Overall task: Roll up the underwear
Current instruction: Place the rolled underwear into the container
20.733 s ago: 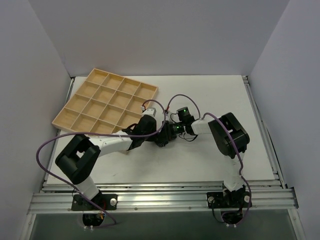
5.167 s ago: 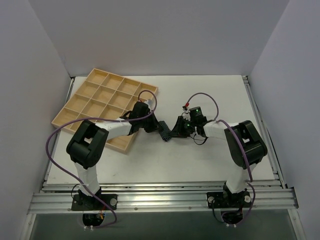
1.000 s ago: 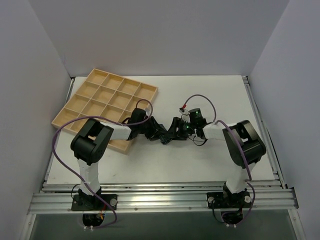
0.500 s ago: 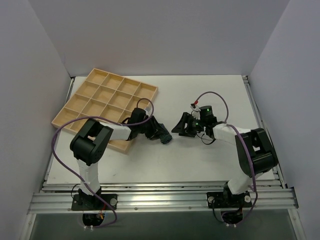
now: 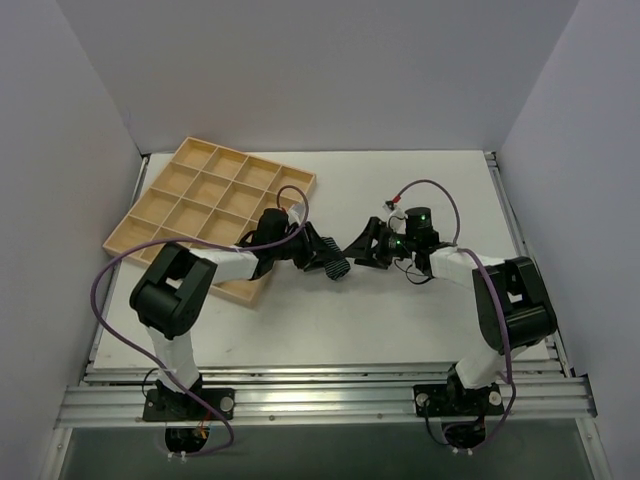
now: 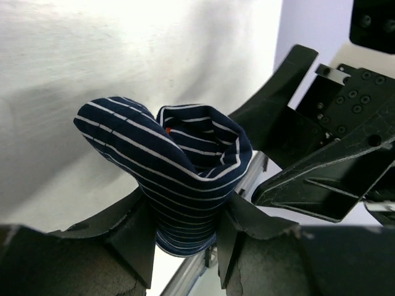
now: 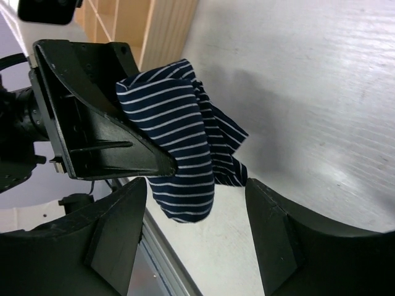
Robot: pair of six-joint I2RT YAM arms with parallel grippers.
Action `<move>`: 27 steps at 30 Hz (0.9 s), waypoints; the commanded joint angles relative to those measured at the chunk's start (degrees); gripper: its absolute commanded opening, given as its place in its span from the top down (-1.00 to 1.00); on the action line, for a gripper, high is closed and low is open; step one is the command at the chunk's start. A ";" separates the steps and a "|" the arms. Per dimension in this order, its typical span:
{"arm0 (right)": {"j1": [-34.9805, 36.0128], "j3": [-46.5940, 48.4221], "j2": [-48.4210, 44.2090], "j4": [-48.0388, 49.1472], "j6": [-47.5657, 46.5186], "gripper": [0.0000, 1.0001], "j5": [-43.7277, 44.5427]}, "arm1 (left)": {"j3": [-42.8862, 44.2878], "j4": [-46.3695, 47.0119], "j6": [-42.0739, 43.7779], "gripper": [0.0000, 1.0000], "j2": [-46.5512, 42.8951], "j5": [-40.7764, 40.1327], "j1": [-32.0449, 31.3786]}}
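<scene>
My left fingers [image 6: 133, 237] run off the frame at 6 o'clock and cover the lower end of the underwear [image 6: 185, 179]. From my right wrist, the tray [image 7: 160, 31] is cropped at 12 o'clock. Overhead, the stripes are small but can be seen.

Tray [image 5: 215, 187]: pale wood, divided into a grid of square cells, lying askew at the table's far left corner.
Table [image 5: 430, 185]: flat white top.
Walls [image 5: 320, 70]: plain pale panels on three sides.
Rail [image 5: 330, 396]: ribbed metal along the near edge.
</scene>
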 commanded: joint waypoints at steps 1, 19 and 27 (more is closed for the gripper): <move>-0.46 -0.20 -1.44 6.53 2.43 -0.22 -4.70 | 1.23 6.29 -1.54 0.89 -3.70 4.17 0.09; -1.16 -4.85 -0.66 30.00 19.12 -0.29 -9.97 | 1.84 20.00 -8.49 0.89 -4.41 7.60 0.09; -1.25 -8.46 -1.09 39.50 25.90 0.09 -10.33 | 2.11 19.83 -8.23 0.89 -4.41 7.60 0.09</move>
